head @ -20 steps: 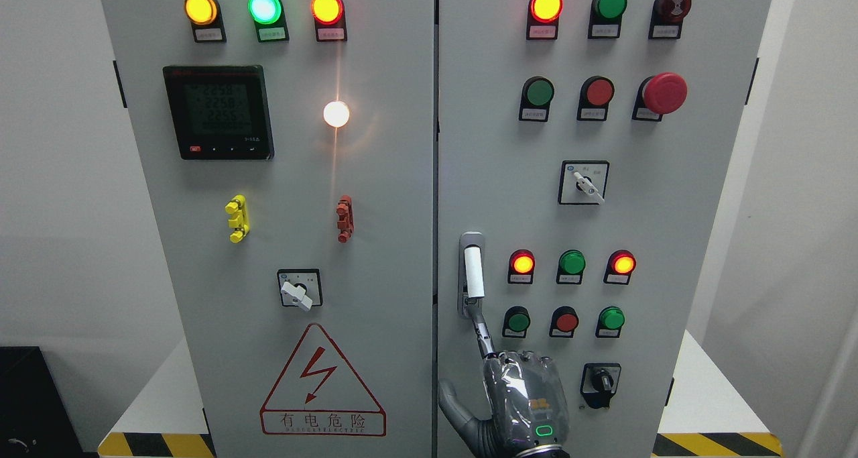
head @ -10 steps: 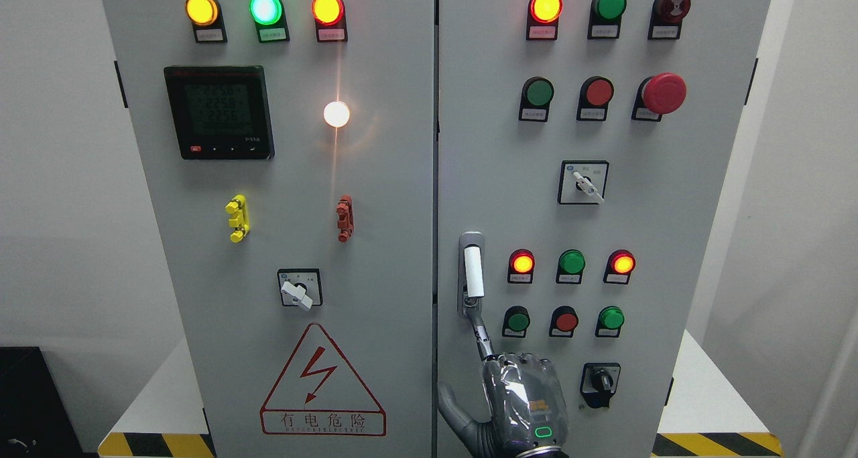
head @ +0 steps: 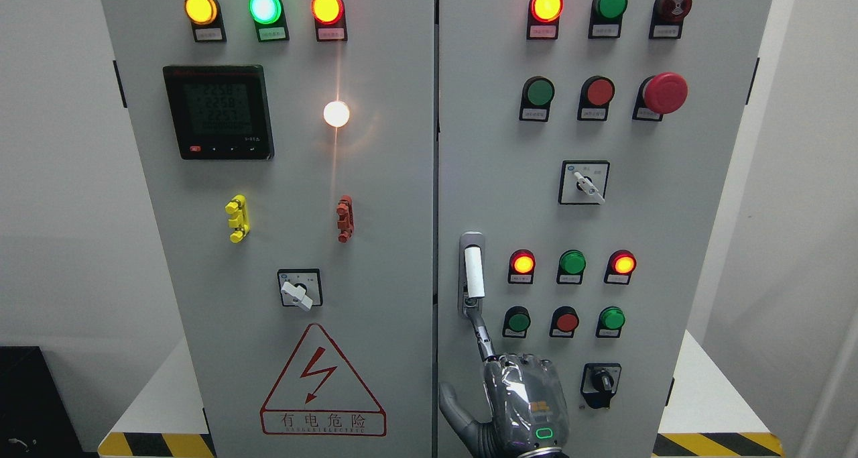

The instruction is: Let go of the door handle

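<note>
Cabinet (head: pixel 375 176) doors look closed. Door handle (head: pixel 473 273) on right door, left edge, upright. My right hand (head: pixel 526 404) below it: index finger (head: pixel 479 327) extended, tip touching handle's bottom end, others curled, nothing gripped. Risk: fingertip snags on retreat, tugging handle.

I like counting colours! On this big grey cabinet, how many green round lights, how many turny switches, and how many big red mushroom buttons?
Green round lights: 6
Rotary switches: 3
Red mushroom button: 1
Total: 10
</note>
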`<state>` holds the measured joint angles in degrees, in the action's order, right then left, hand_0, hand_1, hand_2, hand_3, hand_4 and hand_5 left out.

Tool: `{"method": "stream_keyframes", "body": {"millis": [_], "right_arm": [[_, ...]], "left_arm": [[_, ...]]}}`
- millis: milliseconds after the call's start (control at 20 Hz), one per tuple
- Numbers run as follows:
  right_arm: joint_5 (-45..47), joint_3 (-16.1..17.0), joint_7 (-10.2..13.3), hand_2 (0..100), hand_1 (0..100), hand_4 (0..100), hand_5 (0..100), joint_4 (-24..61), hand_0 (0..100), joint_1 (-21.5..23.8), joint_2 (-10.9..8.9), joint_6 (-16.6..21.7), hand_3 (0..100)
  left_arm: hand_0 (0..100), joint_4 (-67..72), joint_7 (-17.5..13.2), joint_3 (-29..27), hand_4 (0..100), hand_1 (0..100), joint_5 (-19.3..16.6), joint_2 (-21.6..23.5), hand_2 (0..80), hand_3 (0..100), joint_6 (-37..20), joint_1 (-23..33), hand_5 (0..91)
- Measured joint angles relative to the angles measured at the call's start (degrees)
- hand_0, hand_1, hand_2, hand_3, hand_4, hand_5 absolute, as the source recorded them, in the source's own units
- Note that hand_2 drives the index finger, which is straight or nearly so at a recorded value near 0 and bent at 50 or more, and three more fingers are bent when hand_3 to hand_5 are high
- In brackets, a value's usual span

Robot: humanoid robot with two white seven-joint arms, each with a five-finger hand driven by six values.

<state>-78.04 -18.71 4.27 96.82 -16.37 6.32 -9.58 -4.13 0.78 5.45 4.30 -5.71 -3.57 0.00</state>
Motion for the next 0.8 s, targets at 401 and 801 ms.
{"method": "stream_keyframes", "body": {"millis": [401, 801], "right_arm": [[0.0, 0.0, 0.1, 11, 21, 100, 100, 0.2, 39, -0.1, -0.03, 0.0, 100], [0.0, 0.1, 0.4, 13, 21, 100, 100, 0.4, 39, -0.1, -0.06, 0.0, 100]], "left_arm": [[12, 0.0, 0.0, 0.0, 0, 56, 0.0, 0.0, 0.0, 0, 0.0, 0.0, 0.0], [12, 0.0, 0.0, 0.0, 0, 56, 0.0, 0.0, 0.0, 0, 0.0, 0.0, 0.0]]}}
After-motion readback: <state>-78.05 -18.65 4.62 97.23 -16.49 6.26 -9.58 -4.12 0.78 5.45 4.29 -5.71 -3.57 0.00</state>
